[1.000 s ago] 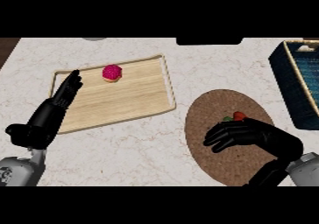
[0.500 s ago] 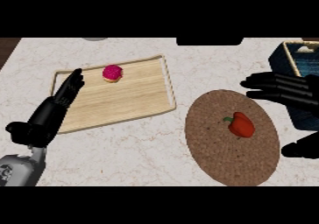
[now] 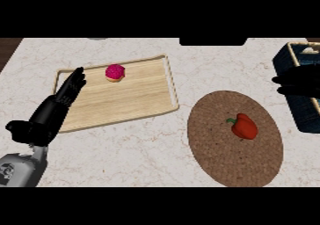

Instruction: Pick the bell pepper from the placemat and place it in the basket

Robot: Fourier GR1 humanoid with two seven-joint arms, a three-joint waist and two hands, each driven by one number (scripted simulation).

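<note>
A red bell pepper (image 3: 244, 126) with a green stem lies on the round brown placemat (image 3: 224, 160), right of its middle. My right hand (image 3: 304, 83) hovers at the view's right edge above the dark blue basket (image 3: 303, 113), fingers stretched leftward, open and holding nothing. It is up and to the right of the pepper, well apart from it. My left hand (image 3: 53, 112) rests open at the left, fingers pointing up over the edge of a wooden tray.
The wooden tray (image 3: 133, 99) lies at the upper left with a pink cupcake (image 3: 114, 72) on it. The basket has a handle hole in its far end. A dark object (image 3: 212, 41) sits at the counter's back edge.
My right hand went from over the placemat up and to the right, ending above the basket with nothing in it. The pepper, partly hidden before, shows on the placemat. The left hand stayed put.
</note>
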